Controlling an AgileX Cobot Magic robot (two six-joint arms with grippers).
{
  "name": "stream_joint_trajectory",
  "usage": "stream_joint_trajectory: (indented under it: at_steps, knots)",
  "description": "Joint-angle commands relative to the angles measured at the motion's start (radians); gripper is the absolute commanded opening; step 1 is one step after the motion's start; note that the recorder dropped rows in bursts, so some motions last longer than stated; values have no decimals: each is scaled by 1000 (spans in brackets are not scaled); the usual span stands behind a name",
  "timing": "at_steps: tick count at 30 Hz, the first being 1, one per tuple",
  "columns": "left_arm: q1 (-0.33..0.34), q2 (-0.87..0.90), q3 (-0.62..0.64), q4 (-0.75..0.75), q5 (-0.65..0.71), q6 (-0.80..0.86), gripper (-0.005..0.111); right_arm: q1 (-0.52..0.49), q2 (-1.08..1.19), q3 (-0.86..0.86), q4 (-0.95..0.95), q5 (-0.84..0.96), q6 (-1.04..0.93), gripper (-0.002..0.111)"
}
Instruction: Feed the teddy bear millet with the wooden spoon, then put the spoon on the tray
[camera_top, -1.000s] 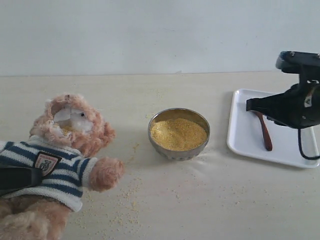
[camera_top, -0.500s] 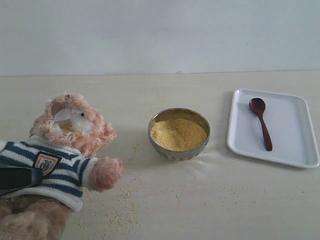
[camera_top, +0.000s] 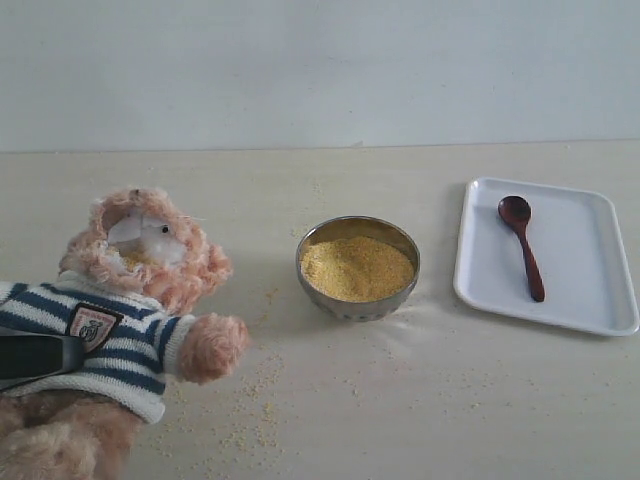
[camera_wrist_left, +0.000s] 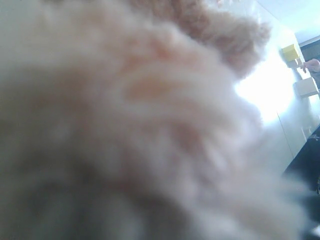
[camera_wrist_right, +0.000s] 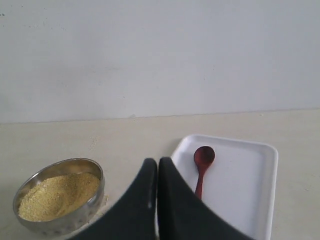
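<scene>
Right pincer (camera_wrist_right: 157, 163) closed and empty, spoon (camera_wrist_right: 202, 165) just beyond it; left pincer (camera_top: 58, 353) grips the bear (camera_top: 125, 325), which may topple if released.

You see: pale table (camera_top: 480, 410) | plain white wall (camera_top: 320, 70) behind it | shiny metal bowl (camera_top: 355, 308) standing mid-table | small yellow block (camera_wrist_left: 291, 51), blurred, in left wrist view
</scene>
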Motion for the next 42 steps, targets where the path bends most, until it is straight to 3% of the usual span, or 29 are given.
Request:
stream_joint_trajectory:
  at_steps: [1, 10, 42]
  knots:
    - [4, -7, 1, -23, 22, 5, 5, -2, -140, 78, 21, 6, -100, 0]
    - [4, -7, 1, -23, 22, 5, 5, -1, -223, 113, 109, 46, -289, 0]
    - [4, -7, 1, -23, 22, 5, 5, -1, -296, 113, 109, 80, -292, 0]
